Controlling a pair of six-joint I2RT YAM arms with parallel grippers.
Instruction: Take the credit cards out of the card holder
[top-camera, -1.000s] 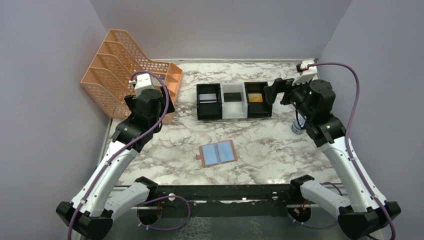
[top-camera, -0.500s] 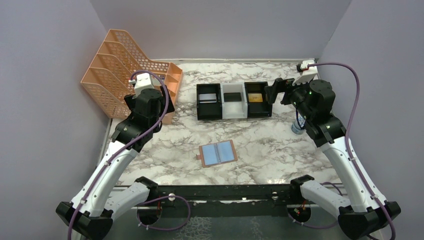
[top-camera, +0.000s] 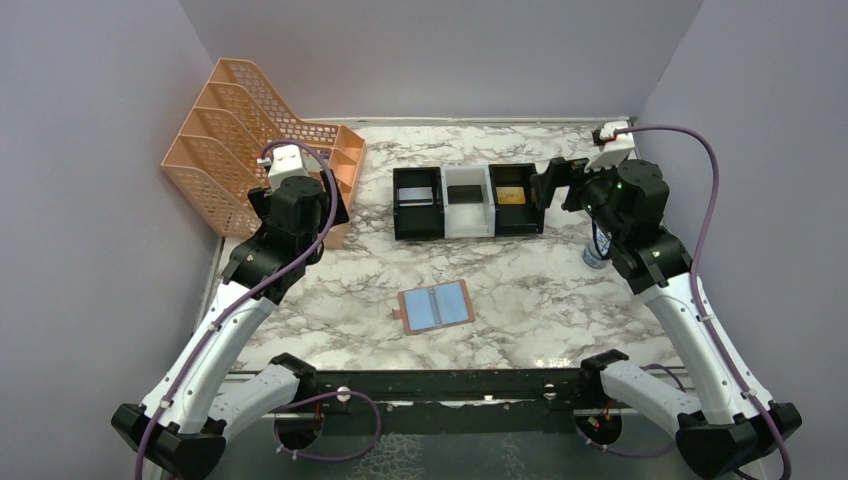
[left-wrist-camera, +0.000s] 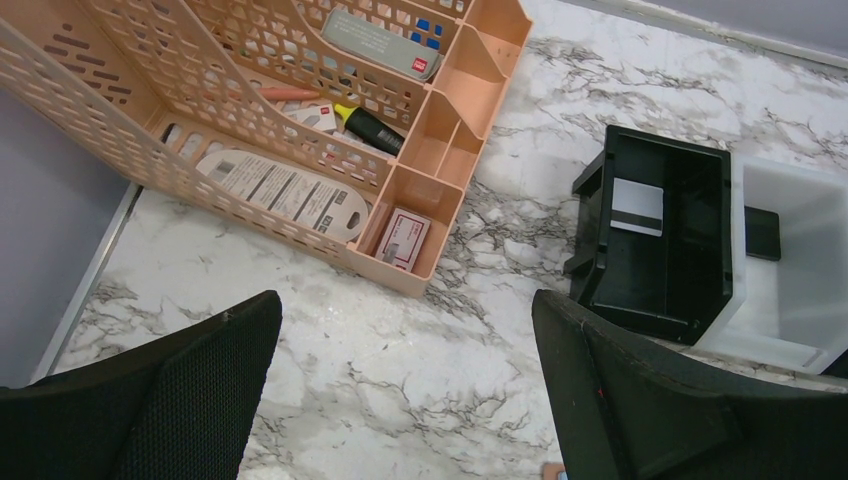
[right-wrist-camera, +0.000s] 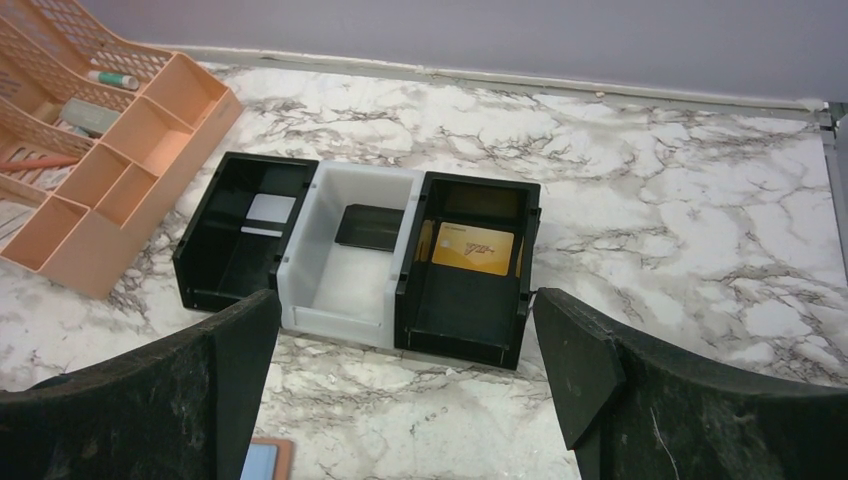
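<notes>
card holder (top-camera: 435, 307) spread flat, gold card (right-wrist-camera: 472, 248) in black tray (right-wrist-camera: 460, 306), left gripper (left-wrist-camera: 405, 302), right gripper (right-wrist-camera: 405, 300) — both agape, empty

The white tabletop with grey marble veining (top-camera: 520, 290) carries a small tan-brown leather card holder (top-camera: 435, 307), lying open flat with its pale blue-grey lining up, toward 6 o'clock of the centre. At 12 o'clock from it a row of three rectangular plastic box trays (top-camera: 467, 229), black, white, black, stand touching side by side. A large orange mesh file rack (top-camera: 215, 150) fills the 10 o'clock corner. At 3 o'clock sits a small bluish object (top-camera: 592, 258), mostly hidden.
</notes>
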